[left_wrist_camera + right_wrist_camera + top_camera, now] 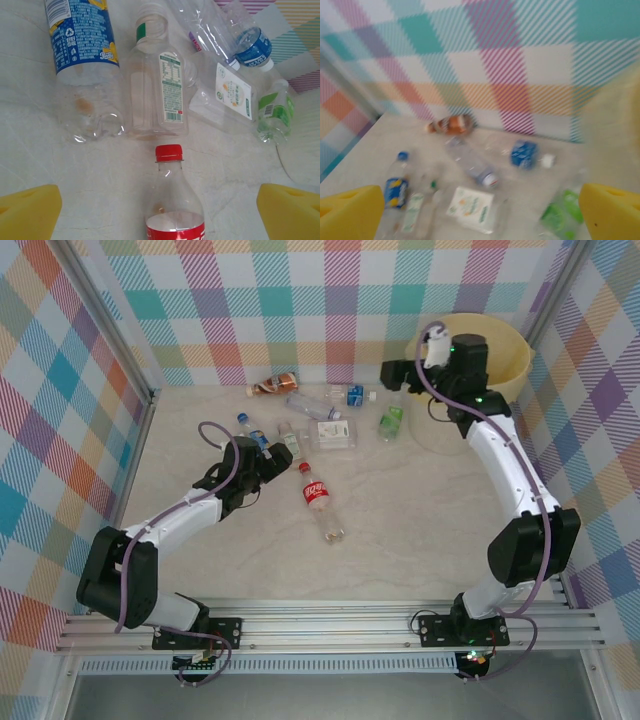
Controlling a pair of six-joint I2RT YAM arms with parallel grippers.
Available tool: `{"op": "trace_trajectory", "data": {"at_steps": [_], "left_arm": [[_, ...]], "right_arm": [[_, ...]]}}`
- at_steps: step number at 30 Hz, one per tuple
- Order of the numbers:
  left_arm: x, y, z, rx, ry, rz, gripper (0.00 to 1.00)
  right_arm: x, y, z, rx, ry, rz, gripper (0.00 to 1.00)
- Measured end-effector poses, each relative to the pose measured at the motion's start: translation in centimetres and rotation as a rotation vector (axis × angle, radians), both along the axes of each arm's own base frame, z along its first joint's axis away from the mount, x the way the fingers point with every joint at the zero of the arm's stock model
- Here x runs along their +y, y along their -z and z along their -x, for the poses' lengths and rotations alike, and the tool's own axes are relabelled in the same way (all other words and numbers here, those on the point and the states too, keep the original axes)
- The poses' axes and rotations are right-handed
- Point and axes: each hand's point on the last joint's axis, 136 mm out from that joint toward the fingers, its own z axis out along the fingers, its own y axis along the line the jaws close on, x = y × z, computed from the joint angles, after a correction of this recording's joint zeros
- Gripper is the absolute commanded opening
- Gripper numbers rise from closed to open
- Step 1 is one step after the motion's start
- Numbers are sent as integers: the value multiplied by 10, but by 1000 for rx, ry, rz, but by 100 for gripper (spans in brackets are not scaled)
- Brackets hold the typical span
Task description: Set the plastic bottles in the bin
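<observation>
Currently, your left hand (pixel 266 454) hovers well to the left of the bin (pixel 515 335). Its yellow pads are spread wide and hold nothing. In the wrist view, the red-capped bottle (pixel 172 200) lies centred between them. Your right hand (pixel 392 370) hangs just left of the bin's rim, also wide and empty. The other plastic bottles (pixel 320 418) lie scattered on the worktop (pixel 420 520), left of the bin. The arm hides part of the bin, so you cannot tell whether any are inside.

The main risk is that this light, round bottle rolls or squirts free as the pads close, especially if you pinch its tapering neck. An off-centre descent could shove it into its neighbours. Your right arm could also knock the green-labelled bottle (pixel 392 420), the one nearest the bin.
</observation>
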Motion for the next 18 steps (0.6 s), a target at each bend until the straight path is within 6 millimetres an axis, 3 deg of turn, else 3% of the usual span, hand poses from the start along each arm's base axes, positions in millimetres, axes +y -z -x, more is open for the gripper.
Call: {"op": "trace_trajectory", "data": {"at_steps": [3,9,13,18], "left_arm": [[1,4,0,10,-3,-3,100],[3,8,-1,23,-13,-3,100],[4,13,-2,35,-19,-3,100],[4,17,-2,48,-25,-1,100]], "right_arm": [[23,8,11,24,-64,14,100],[47,33,18,88,-116,47,100],[53,69,9,168,-70,83,100],[50,131,-7,298,71,142,98]]}}
